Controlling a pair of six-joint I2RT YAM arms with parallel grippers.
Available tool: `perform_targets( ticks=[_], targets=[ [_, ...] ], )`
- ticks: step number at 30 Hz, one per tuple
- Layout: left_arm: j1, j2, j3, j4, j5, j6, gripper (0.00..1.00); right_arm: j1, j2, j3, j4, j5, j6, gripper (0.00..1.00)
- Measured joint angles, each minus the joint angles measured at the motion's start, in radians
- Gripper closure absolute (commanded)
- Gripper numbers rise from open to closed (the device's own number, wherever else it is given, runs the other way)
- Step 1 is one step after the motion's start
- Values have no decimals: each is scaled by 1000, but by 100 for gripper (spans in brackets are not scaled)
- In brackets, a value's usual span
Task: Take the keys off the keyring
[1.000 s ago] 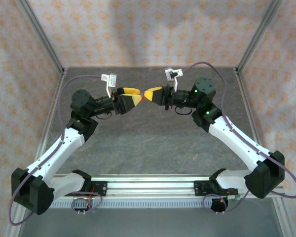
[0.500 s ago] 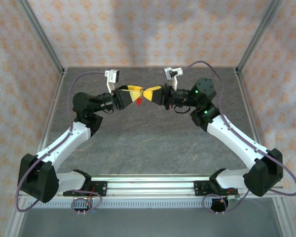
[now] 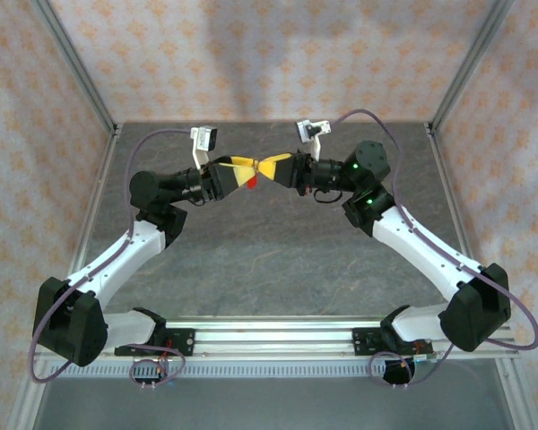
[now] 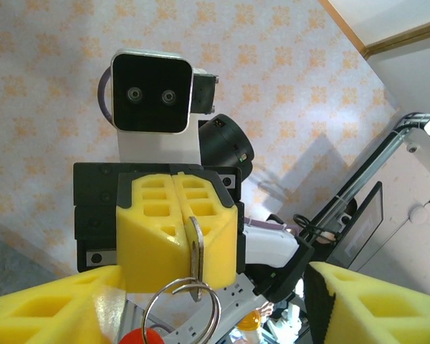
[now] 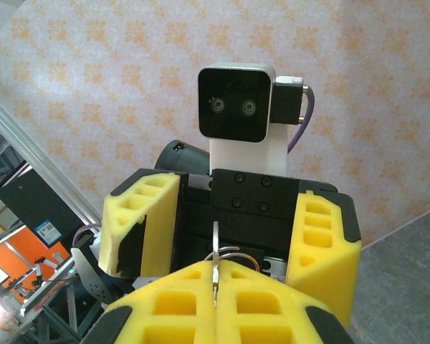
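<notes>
- Fingers (image 4: 150, 229) of the right gripper (image 4: 178, 236) are pressed flat together, pinching a thin, flat key (image 4: 195, 251) whose end sticks out of the seam between them.
- Facing it, the left gripper (image 5: 233, 233) has its two fingers (image 5: 140, 222) spread wide and grasps nothing.
- Both grippers meet in mid-air above the grey, mottled table (image 3: 269, 260).
- The keyring (image 4: 173, 284) is threaded through the key and lies between the left gripper's spread fingers.
- A red rounded piece (image 4: 140, 337) sits at the ring. Whether it is a fob or a key head cannot be told.
- The step in hand appears to be one arm steadying a key while the other readies to take the ring. No key looks free yet.
- The next move probably calls for the left fingers to close squarely on the ring wire. The ring would then be turned so the key slides along the coil to its split end.
- The fingers are blocky yellow plastic with open cells.
- The ring is thin, shiny coiled wire, and is likely springy and slippery.
- The key is dull silver metal.
</notes>
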Motion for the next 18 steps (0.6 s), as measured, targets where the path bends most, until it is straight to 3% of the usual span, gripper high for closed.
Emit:
perform_targets(
  ticks=[11, 18],
  targets=[
    [0, 7, 0, 5, 8, -4, 47, 0, 8, 0, 14, 0, 14, 100],
    [0, 18, 0, 9, 8, -14, 61, -2, 13, 0, 19, 0, 23, 100]
  ],
)
